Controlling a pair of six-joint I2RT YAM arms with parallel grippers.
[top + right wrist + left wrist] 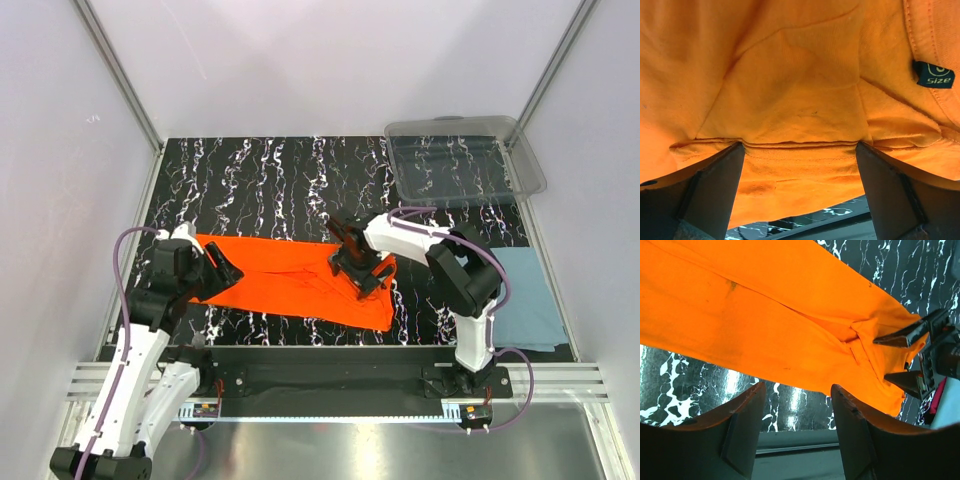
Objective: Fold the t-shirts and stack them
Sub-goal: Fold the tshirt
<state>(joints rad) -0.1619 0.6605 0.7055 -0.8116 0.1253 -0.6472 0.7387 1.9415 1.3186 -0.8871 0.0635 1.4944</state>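
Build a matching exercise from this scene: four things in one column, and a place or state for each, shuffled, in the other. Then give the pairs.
Column one
1. orange t-shirt
2. blue-grey t-shirt
3. clear bin
4. right gripper

Column two
A. in the far right corner of the table
B. open wide at the right end of the orange cloth
C. spread across the middle of the table
D. lying flat at the near right edge

Pairs: 1-C, 2-D, 3-A, 4-B
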